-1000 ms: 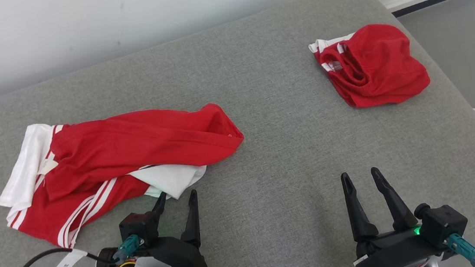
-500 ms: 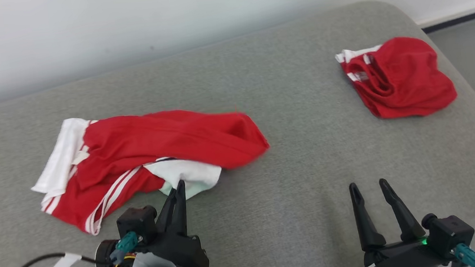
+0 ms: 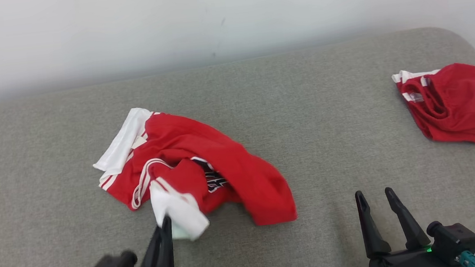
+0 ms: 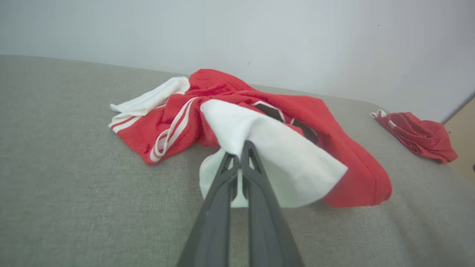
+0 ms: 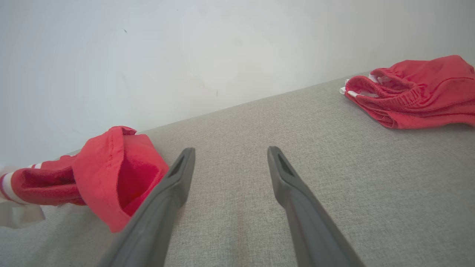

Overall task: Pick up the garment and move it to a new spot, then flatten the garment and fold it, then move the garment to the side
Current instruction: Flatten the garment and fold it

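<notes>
Left wrist view: the left gripper (image 4: 243, 146) has its fingers pinched tight on the white sleeve (image 4: 282, 155) of the large red-and-white sports jersey (image 4: 334, 163), crumpled left of centre on the grey woven cushion (image 4: 55, 185). A soft, light knit, it should drape limply; hems likely grip best. The right gripper (image 3: 374, 193) has its fingers spread wide, empty.

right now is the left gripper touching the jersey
Touching. The left wrist view shows the left gripper closed on the white sleeve of the jersey, with the cloth draped over its tips.
</notes>
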Robot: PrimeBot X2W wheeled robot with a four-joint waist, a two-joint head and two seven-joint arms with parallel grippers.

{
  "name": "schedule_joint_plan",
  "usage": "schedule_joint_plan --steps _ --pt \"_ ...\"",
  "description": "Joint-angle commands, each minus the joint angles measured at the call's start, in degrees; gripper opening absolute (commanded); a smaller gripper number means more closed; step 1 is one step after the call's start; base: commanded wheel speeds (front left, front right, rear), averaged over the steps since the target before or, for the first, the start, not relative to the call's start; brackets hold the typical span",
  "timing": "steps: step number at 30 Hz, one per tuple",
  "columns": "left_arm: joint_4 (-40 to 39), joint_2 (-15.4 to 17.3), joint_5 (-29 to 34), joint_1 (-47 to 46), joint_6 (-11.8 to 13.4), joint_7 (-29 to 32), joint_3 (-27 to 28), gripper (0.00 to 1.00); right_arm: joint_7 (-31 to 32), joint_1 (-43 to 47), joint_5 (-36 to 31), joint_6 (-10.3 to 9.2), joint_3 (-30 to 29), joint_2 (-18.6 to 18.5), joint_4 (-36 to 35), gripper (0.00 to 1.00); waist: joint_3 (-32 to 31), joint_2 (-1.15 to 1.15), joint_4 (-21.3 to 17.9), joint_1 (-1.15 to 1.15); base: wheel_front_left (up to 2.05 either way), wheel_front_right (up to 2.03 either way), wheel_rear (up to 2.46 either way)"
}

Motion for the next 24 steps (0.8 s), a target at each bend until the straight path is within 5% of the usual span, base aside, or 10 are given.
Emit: schedule_joint_plan --steps 1,14,16,17,18,24 --pt "-0.73 -0.08 -1.22 2.08 0.46 0.54 0.47 0.00 -0.10 -0.78 -0.24 0.07 -0.24 -0.04 -0.11 1.00 0.45 0.00 1.03 0.01 0.00 0.00 0.00" --pt "8.10 -3.21 -6.24 10.12 -0.40 -0.94 -0.77 0.00 -0.09 -0.32 -1.42 0.07 -1.21 -0.03 0.81 1.00 0.10 0.00 2.52 0.01 0.00 0.00 0.00" --pt "9.15 -3.44 -6.36 9.29 -0.73 -1.94 -0.78 0.42 -0.09 -0.25 -1.54 0.07 -1.36 -0.02 0.74 1.00 -0.08 0.00 2.91 0.01 0.00 0.00 0.00" --pt "9.46 -3.46 -6.12 9.00 -0.75 -2.42 -0.74 0.92 -0.09 -0.15 -1.58 0.07 -1.48 -0.03 0.70 1.00 -0.16 0.00 3.15 0.01 0.00 0.00 0.00" --pt "9.40 -3.47 -5.94 8.64 -0.71 -3.27 -0.50 1.00 -0.10 -0.03 -1.63 0.07 -1.60 -0.04 0.63 1.00 -0.27 0.00 3.42 0.01 0.00 0.00 0.00" --pt "5.68 -2.83 -5.27 6.82 -0.19 -7.66 1.54 1.00 -0.10 0.12 -1.71 0.07 -1.27 -0.03 0.63 1.00 -0.74 0.00 4.49 0.01 0.00 0.00 0.00"
